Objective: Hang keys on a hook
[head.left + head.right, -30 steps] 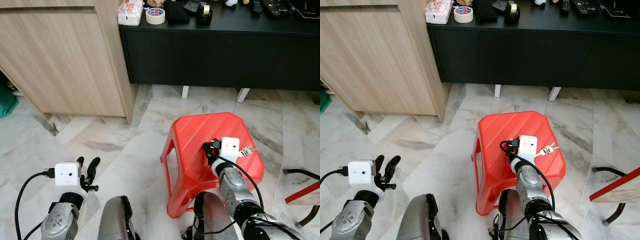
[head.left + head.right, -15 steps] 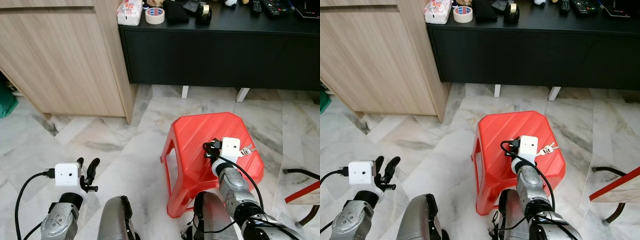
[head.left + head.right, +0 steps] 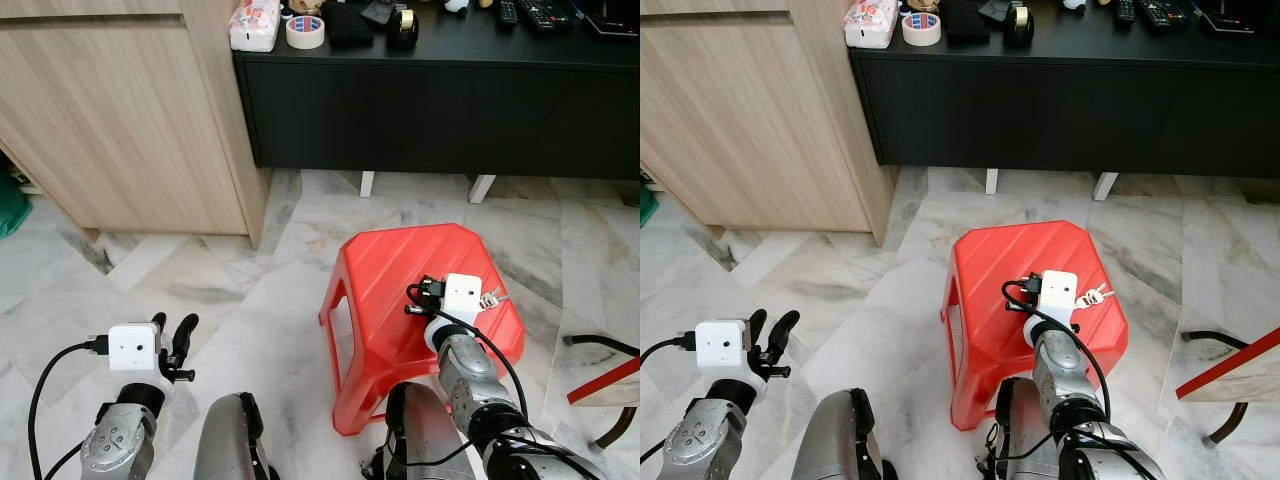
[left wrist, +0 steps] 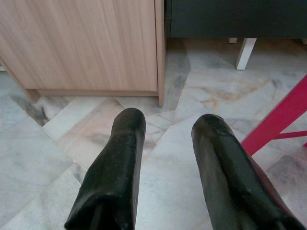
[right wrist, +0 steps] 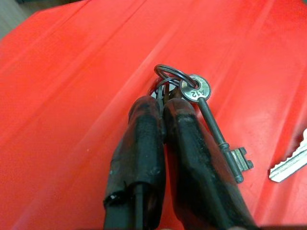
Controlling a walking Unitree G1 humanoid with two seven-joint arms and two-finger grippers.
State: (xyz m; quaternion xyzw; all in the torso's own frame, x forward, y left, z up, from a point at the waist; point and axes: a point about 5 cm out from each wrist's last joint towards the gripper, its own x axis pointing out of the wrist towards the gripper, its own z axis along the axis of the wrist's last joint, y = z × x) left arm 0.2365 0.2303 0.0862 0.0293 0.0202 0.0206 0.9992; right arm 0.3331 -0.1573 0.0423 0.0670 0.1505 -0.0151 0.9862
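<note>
Head pair looks forward and down, sharing the red stool and marble floor. Left wrist faces the wooden cabinet — low. Right wrist sits close, probably just above the stool.

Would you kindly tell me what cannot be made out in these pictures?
- Keys: the right gripper covers part of the bunch in the right wrist view; one silver key is cut off by the edge.
- In the eye views, the wrist camera box hides those jaws over the red stool.
- Items on the black cabinet are cut off.
</note>
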